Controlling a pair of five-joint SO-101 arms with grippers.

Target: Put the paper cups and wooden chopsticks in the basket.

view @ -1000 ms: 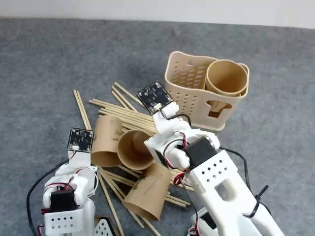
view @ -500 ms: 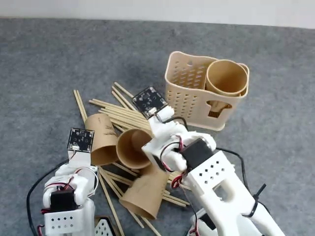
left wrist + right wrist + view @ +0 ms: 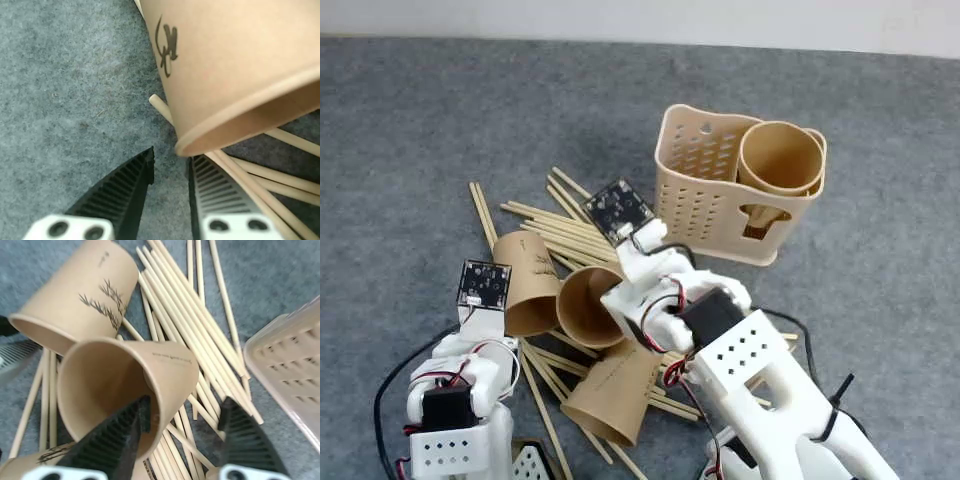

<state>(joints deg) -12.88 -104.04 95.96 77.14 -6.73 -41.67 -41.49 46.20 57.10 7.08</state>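
High view lets you count four paper cups, one basket [image 3: 705, 210] and a heap of wooden chopsticks [image 3: 555, 225] too tangled to number. Three cups lie on their sides on the grey desk [image 3: 410, 120]. The outer cup [image 3: 525, 285] lies farthest from the basket and the middle cup [image 3: 582, 305] lies beside it, nearer the basket. The third cup [image 3: 615, 390] lies close to the arms' bases. The chopsticks lie fanned under all three, reaching nearly to the basket's foot. The upright cup [image 3: 780, 155] stands inside the basket, at the end away from the heap.

Your left claw [image 3: 171, 156] is parted only a crack and grips nothing, with the outer cup's rim just off its tips. Your right claw [image 3: 185, 402] is spread wide. One finger [image 3: 125, 435] is at the middle cup's mouth and the other [image 3: 237, 435] is outside its wall, not pinching.

The outer cup carries a dark leafy sprig. The middle cup has a line of print too fine to read.
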